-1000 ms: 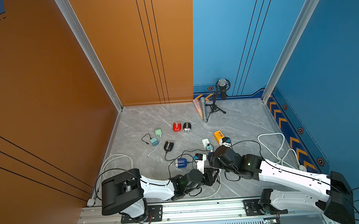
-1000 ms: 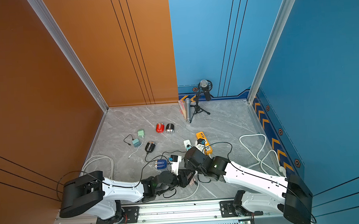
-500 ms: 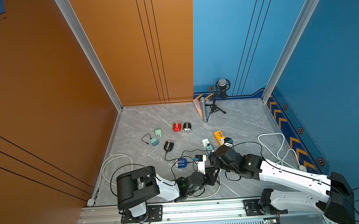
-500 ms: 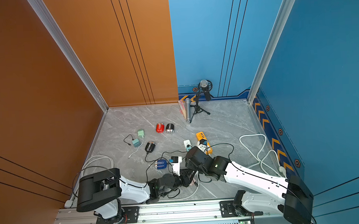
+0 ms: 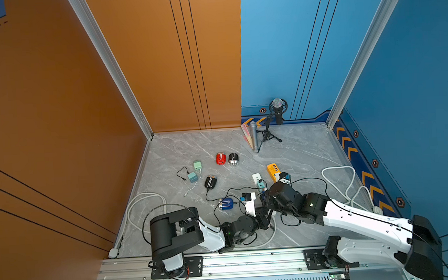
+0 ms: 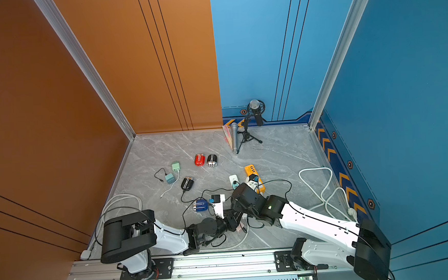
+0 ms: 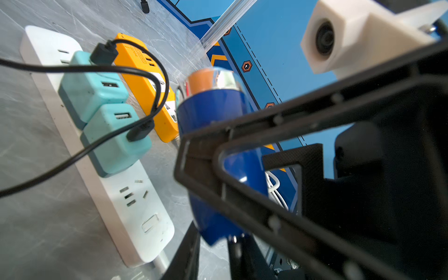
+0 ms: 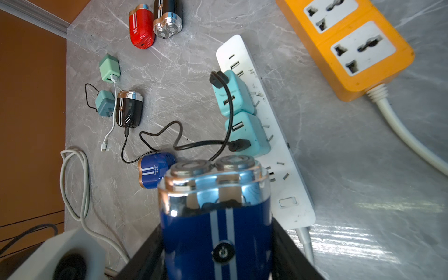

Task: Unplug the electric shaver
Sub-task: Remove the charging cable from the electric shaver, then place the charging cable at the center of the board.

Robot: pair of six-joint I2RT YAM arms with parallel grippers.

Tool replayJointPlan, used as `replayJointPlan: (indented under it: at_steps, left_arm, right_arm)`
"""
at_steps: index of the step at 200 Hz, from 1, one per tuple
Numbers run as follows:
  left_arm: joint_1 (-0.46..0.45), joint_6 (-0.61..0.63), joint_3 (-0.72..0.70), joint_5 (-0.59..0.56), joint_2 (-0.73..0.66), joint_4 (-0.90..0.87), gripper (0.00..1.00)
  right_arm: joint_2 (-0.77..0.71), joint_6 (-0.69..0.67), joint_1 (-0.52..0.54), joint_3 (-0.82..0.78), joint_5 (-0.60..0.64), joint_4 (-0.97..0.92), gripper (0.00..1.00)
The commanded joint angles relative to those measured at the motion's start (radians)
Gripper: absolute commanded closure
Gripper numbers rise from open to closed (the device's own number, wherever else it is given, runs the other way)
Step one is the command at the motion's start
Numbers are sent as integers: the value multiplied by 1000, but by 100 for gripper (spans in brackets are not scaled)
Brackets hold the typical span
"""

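A blue electric shaver [image 8: 215, 230] with two white stripes and a chrome head stands upright off the floor, and my right gripper [image 8: 215, 244] is shut on its body. From the left wrist view the shaver [image 7: 218, 116] shows with the right gripper's black finger frames across it. My left gripper [image 7: 213, 261] sits at the shaver's lower end with a narrow gap between its dark fingers. I cannot tell whether they touch a plug there. In both top views the left gripper [image 5: 265, 218] [image 6: 234, 222] meets the right gripper [image 5: 269, 204] [image 6: 238, 206], and they hide the shaver.
A white power strip [image 8: 291, 194] [image 7: 135, 206] carries two teal chargers [image 8: 244, 135] with black cables. An orange power strip [image 8: 351, 48] lies beyond it. Another blue shaver [image 8: 155, 173], a black one [image 8: 128, 111], a red one [image 8: 141, 29] and green chargers [image 8: 109, 68] lie on the floor. A white cord [image 5: 348, 189] coils at the right.
My left arm's shoulder block has swung to the right while its gripper stayed under the right gripper. The right arm and the shaver have hardly moved.
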Motion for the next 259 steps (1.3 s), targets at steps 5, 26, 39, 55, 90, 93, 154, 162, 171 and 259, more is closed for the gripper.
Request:
replayJointPlan:
  at_steps: [5, 26, 39, 55, 90, 93, 154, 162, 171, 259]
  left_arm:
    - [-6, -4, -20, -32, 16, 34, 78]
    - [-9, -8, -21, -40, 18, 35, 87]
    - [-9, -6, -21, -42, 20, 35, 89]
    - [-9, -5, -19, -40, 20, 35, 92]
    - [-8, -3, -25, -32, 19, 34, 100]
    - [-9, -2, -27, -32, 18, 35, 100]
    - [-52, 8, -70, -87, -23, 34, 100]
    - [-57, 8, -79, -97, -29, 33, 100]
    - [-64, 5, -87, -107, -33, 34, 100]
    - [-56, -82, -204, -172, -64, 33, 100]
  right_arm:
    - [-16, 19, 1, 0, 10, 5, 63]
    - [-16, 20, 2, 2, 7, 5, 64]
    - [-15, 22, 2, 1, 8, 5, 64]
    - [-14, 23, 3, 2, 12, 5, 64]
    - [-13, 26, 2, 9, 36, 4, 66]
    - [-13, 28, 2, 10, 42, 5, 67]
    - [-5, 12, -44, 45, 136, -5, 72]
    - [2, 4, -60, 53, 130, -7, 72]
    - [10, -4, -77, 61, 126, -9, 72]
    - [2, -76, -86, 88, 122, -20, 72]
